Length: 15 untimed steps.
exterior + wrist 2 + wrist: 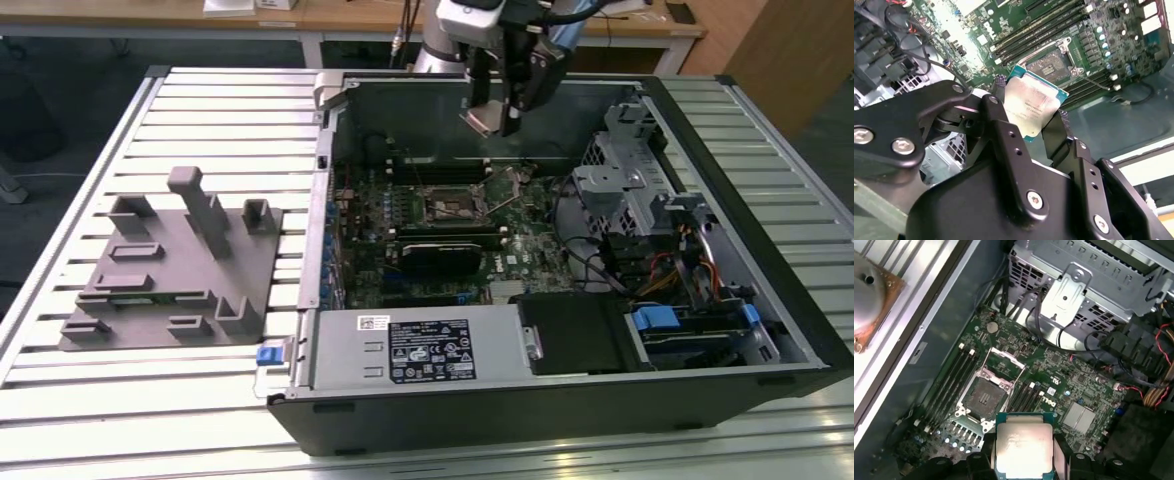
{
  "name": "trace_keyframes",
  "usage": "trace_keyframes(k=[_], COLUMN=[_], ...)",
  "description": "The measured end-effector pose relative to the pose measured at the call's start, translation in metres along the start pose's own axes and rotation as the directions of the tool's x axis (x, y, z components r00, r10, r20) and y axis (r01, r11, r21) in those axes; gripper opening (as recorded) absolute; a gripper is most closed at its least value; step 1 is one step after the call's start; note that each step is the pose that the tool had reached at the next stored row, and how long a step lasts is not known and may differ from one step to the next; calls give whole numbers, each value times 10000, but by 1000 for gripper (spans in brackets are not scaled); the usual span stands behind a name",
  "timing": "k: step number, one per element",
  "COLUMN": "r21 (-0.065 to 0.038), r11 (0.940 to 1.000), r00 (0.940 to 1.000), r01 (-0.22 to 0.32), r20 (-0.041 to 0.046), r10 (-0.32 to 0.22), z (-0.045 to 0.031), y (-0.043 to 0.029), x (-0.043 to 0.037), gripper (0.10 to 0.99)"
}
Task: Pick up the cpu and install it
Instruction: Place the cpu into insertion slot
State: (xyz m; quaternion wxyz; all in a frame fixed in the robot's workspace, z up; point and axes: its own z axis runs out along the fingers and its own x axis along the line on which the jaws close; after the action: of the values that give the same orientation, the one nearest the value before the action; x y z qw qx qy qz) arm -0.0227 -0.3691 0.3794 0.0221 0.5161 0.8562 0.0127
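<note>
One silver-topped cpu [481,121] hangs clamped in the gripper [494,115] of a robot arm. It is held in the air above the open computer case [561,415], clear of the motherboard [527,245]. The exterior view takes in the slatted counter [80,170], with a grey fixture [167,270] lying on it at the exterior view's left of the case. A white-labelled metal box [414,348] sits inside the case's near edge. In the second wrist view the black fingers [1001,125] pinch two opposite edges of the cpu [1034,105], which is tilted over the open socket [1056,61]. In the first wrist view the socket [985,399] lies between memory slots [951,380], near a perforated metal cage [1074,290].
</note>
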Motion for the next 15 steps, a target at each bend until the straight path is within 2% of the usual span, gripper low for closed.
trace_keyframes(k=[4, 8, 12, 15], r21=[14, 26, 36, 45], r11=[9981, 9930, 9847, 9746], r00=[9981, 9930, 9846, 9745], r01=[-610, -1177, -1744, -2241], r20=[27, 54, 81, 107], r10=[610, 1177, 1744, 2240], z=[6, 13, 22, 33], y=[0, -1, -3, -3], x=[0, 1, 2, 2], gripper=[541, 541, 541, 541])
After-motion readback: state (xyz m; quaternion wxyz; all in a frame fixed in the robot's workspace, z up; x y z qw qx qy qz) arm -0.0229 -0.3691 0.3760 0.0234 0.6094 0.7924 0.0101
